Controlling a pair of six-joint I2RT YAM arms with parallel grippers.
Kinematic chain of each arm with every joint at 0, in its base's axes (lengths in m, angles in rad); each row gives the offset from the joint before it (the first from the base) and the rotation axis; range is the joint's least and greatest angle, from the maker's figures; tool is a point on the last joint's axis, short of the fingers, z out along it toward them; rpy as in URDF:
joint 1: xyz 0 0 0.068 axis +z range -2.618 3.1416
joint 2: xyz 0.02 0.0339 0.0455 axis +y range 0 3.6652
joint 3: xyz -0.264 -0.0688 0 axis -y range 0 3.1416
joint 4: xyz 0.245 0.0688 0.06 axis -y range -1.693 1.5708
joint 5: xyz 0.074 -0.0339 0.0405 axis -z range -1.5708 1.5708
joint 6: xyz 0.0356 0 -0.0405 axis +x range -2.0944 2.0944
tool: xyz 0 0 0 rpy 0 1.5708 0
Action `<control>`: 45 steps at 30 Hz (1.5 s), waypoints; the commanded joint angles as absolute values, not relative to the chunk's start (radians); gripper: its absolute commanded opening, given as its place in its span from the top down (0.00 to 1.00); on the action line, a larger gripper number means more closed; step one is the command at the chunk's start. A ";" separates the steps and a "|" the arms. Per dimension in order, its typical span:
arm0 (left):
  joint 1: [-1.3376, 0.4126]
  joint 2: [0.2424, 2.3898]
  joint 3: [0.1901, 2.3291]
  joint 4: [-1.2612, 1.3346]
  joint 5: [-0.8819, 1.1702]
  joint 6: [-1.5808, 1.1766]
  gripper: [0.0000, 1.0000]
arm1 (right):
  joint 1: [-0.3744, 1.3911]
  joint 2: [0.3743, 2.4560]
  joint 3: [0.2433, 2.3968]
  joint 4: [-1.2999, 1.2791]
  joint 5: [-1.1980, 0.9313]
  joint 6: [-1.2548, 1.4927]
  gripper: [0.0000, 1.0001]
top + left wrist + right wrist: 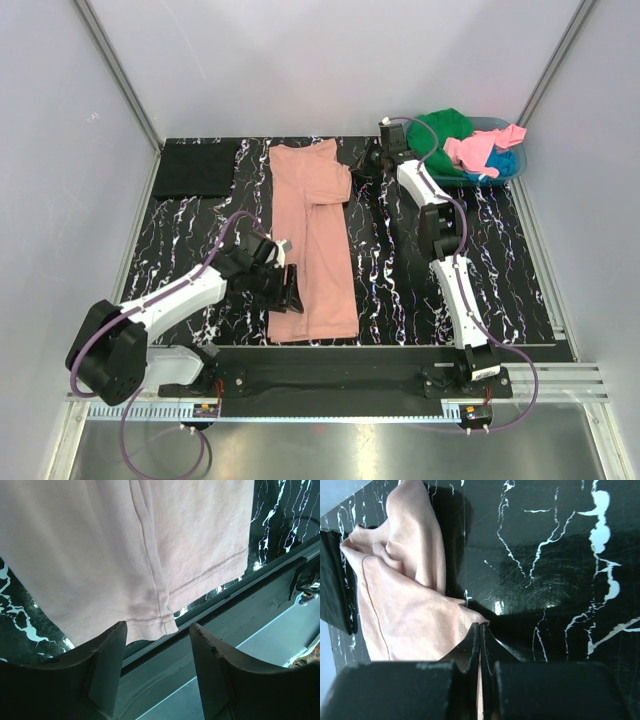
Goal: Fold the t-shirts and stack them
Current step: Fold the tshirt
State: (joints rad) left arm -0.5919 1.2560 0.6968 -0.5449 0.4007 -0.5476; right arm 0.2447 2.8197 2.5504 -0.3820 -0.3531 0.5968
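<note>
1. The salmon-pink tee (312,240) lies flat as a long narrow strip down the middle of the surface (400,270), with its hem toward the arms.
2. Your right pincer (480,630) is clamped tight on a thin corner of the far sleeve. The bite is small, so it may slip.
3. Your left pincer (157,630) stands partly open at the near hem corner and holds nothing.
4. Expect light, limp cloth that drags and bunches. Take it by the stitched hem or seams and lift both ends evenly.
5. The black tee (197,168) lies folded at the far left. The green tee (440,130), bright pink tee (480,150) and blue tee (505,163) sit in the basket (525,160).
</note>
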 commanded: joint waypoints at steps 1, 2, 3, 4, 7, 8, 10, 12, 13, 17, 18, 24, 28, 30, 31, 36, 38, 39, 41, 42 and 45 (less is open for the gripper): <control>-0.594 1.215 0.689 -0.545 0.374 -0.557 0.41 | 0.244 2.771 2.566 -0.339 -0.380 0.612 1.00; -0.595 1.213 0.690 -0.545 0.371 -0.558 0.41 | 0.245 2.734 2.544 -0.331 -0.376 0.615 1.00; -0.595 1.215 0.692 -0.545 0.368 -0.560 0.41 | 0.245 2.715 2.531 -0.331 -0.367 0.623 1.00; -0.594 1.218 0.693 -0.543 0.370 -0.560 0.41 | 0.247 2.698 2.519 -0.328 -0.368 0.640 1.00; -0.594 1.229 0.706 -0.540 0.370 -0.560 0.41 | 0.256 2.648 2.477 -0.322 -0.387 0.655 1.00; -0.594 1.232 0.709 -0.541 0.370 -0.561 0.41 | 0.258 2.632 2.462 -0.319 -0.393 0.653 1.00; -0.594 1.233 0.713 -0.540 0.371 -0.560 0.41 | 0.265 2.620 2.453 -0.319 -0.406 0.655 1.00; -0.594 1.235 0.716 -0.538 0.370 -0.560 0.41 | 0.273 2.608 2.448 -0.319 -0.414 0.653 1.00; -0.594 1.236 0.718 -0.537 0.370 -0.563 0.41 | 0.276 2.603 2.444 -0.319 -0.411 0.657 1.00; -0.594 1.239 0.712 -0.529 0.373 -0.572 0.41 | 0.293 2.599 2.441 -0.322 -0.423 0.667 1.00; -0.594 1.238 0.710 -0.526 0.374 -0.574 0.41 | 0.296 2.599 2.441 -0.319 -0.428 0.673 1.00; -0.595 1.224 0.699 -0.529 0.370 -0.584 0.41 | 0.343 2.617 2.450 -0.314 -0.433 0.706 1.00; -0.594 1.213 0.696 -0.537 0.365 -0.586 0.41 | 0.376 2.649 2.486 -0.314 -0.413 0.736 1.00; -0.594 1.207 0.693 -0.545 0.359 -0.588 0.41 | 0.388 2.660 2.503 -0.319 -0.399 0.756 0.99; -0.594 1.201 0.692 -0.549 0.357 -0.586 0.41 | 0.397 2.663 2.503 -0.322 -0.385 0.765 0.99; -0.594 1.181 0.678 -0.561 0.350 -0.587 0.41 | 0.417 2.691 2.500 -0.295 -0.338 0.836 0.97; -0.595 1.175 0.676 -0.563 0.347 -0.589 0.41 | 0.419 2.707 2.500 -0.264 -0.322 0.863 0.95; -0.594 1.175 0.673 -0.563 0.347 -0.591 0.41 | 0.420 2.714 2.502 -0.256 -0.316 0.889 0.94; -0.594 1.172 0.672 -0.564 0.347 -0.592 0.41 | 0.419 2.733 2.507 -0.232 -0.299 0.914 0.93; -0.594 1.170 0.672 -0.566 0.347 -0.591 0.41 | 0.420 2.737 2.507 -0.219 -0.295 0.932 0.93; -0.594 1.169 0.670 -0.565 0.348 -0.591 0.41 | 0.419 2.760 2.532 -0.201 -0.281 0.972 0.90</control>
State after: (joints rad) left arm -0.5919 1.1934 0.6758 -0.5789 0.3618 -0.5846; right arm 0.4206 2.7399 2.4653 -0.2638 -0.3244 0.9024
